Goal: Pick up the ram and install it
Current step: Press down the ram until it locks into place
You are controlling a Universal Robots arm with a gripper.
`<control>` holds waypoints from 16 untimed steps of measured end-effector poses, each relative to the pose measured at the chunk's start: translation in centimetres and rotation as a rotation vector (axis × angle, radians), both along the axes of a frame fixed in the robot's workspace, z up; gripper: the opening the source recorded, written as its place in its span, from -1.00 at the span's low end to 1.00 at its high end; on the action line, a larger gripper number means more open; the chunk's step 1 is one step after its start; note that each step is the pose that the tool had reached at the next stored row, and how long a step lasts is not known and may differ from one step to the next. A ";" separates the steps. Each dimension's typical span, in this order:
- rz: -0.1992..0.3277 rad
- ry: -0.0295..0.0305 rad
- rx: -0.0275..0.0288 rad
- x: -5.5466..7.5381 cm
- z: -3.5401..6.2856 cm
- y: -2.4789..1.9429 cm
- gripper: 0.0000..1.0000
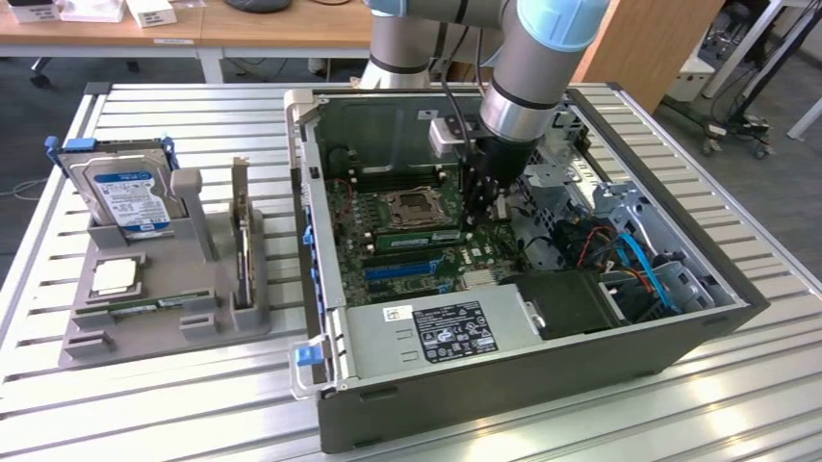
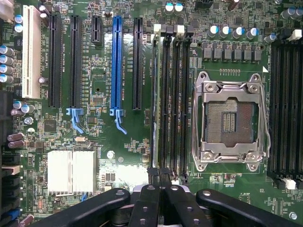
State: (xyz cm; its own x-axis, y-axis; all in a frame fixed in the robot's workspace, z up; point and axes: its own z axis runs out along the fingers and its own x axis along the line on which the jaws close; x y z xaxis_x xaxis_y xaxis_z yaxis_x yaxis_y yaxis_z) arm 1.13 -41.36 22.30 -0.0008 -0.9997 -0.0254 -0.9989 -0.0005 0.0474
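On the slatted table [image 1: 192, 395], inside an open computer case [image 1: 514, 375], the arm reaches down to the motherboard [image 1: 385, 260]. Its end effector [image 1: 486, 217] hangs just beside the empty processor socket [image 1: 411, 204]. The ram [image 1: 418, 237] stands on edge in a memory slot right by that socket, a green strip running toward the fingers. A grey parts holder [image 1: 154, 332] sits well apart, toward the exterior view's left.

From the wrist, the end effector [image 2: 160, 174] shows its two black fingers pressed together with no gap, gripping nothing between them. The tips sit over one end of the ram [image 2: 156, 94], seen here as a thin pale edge in the slot nearest the long black expansion slots [image 2: 138, 61]. Whether the tips bear on that edge cannot be told.

The likely trouble is uneven seating. With the closed tips at one end only, that end could sink while the far end, by the white latch [image 2: 157, 28], rides high and unlatched. The stick's edge is narrow, so fingers slightly off line could slide onto the neighbouring empty memory slots [image 2: 174, 94]. A skewed stick under load could flex or jam. The open socket [image 2: 229, 120] lies near, its contacts exposed to any sideways slip.
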 end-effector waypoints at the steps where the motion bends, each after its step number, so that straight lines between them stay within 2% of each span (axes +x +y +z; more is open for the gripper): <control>1: 0.000 0.0000 0.0000 0.0 0.00 0.00 -0.80; 11: 0.000 -0.0001 0.0004 0.0 -0.01 0.01 -0.80; 16: 0.000 -0.0001 0.0002 0.0 0.80 0.00 -0.80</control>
